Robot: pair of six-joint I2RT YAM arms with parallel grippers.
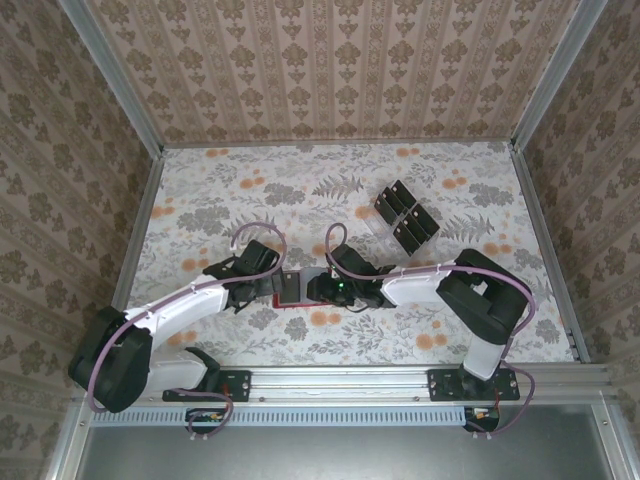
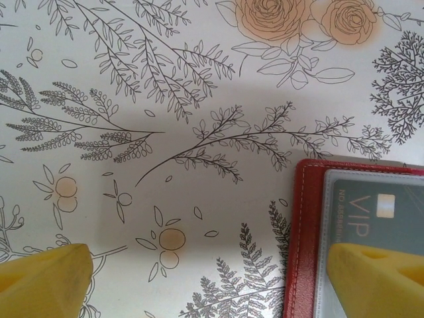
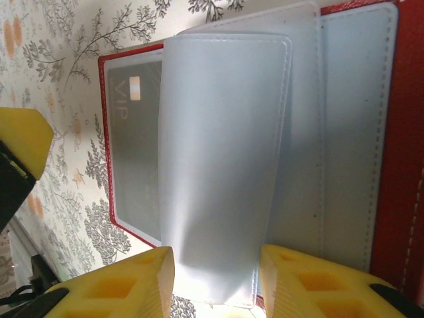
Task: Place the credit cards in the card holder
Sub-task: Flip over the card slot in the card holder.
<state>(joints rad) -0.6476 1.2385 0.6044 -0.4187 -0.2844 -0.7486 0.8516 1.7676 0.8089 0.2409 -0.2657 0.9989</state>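
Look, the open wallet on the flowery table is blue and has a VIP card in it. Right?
No, the wallet is red, not blue, as the right wrist view shows. It does lie open on the flowery table with a VIP card in it.

White-and-black arms (image 1: 190, 300) with lilac cables (image 1: 258, 226); left pincer (image 2: 209, 285) and right pincer (image 3: 215, 285) have yellow fingers (image 3: 126, 285).
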